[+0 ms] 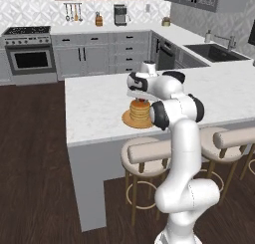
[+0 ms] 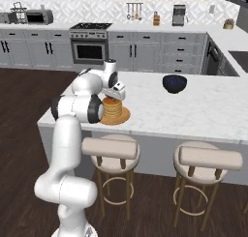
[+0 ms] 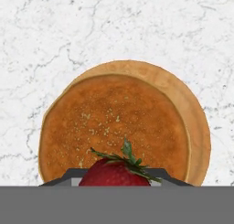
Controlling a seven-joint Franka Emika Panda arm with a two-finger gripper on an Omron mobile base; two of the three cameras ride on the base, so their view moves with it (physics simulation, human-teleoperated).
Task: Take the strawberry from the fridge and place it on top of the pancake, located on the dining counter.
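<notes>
place: home kitchen | evidence: oven point(image 1: 30, 59) with stovetop, grey cabinets point(image 1: 99, 59), sink point(image 1: 214, 51) with tap, coffee maker point(image 1: 120, 15), microwave point(image 2: 36, 17), hanging utensils point(image 2: 132, 10), marble island counter point(image 2: 203, 110) with wooden stools point(image 2: 110, 154)

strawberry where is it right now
In the hand view the strawberry sits at the bottom centre, held in the end effector just above the pancake, which rests on its plate on the dining counter.

Arm point(image 1: 182, 138) bent forward, wrist down, jaws closed.
</notes>
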